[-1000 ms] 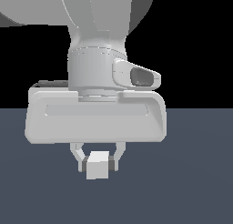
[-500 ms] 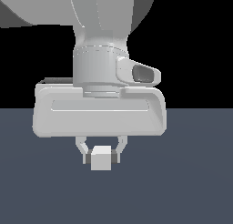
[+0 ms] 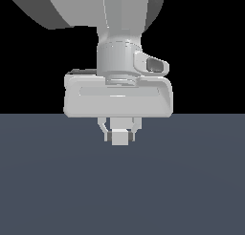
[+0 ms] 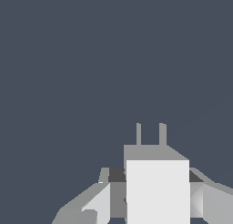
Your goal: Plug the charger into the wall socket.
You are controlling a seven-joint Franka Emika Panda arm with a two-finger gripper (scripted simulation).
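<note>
The charger [image 3: 119, 138] is a small white block held between my gripper's [image 3: 119, 133] fingers, lifted above the dark grey floor in the exterior view. In the wrist view the charger [image 4: 157, 189] shows as a white block with two thin prongs [image 4: 150, 134] pointing away from the camera. The gripper [image 4: 150, 196] is shut on it, with a finger [image 4: 98, 202] on each side. The wall socket is partly in view behind my gripper's fingers in the exterior view, and out of view in the wrist view.
A plain dark grey floor [image 3: 57, 191] fills the lower half of the exterior view and all of the wrist view's background [image 4: 68, 59]. The arm's large white hand body [image 3: 118, 98] hangs above the charger.
My gripper has moved toward the exterior view's right with the charger in it, and looks smaller, as if farther from the camera. The grip is unchanged.
</note>
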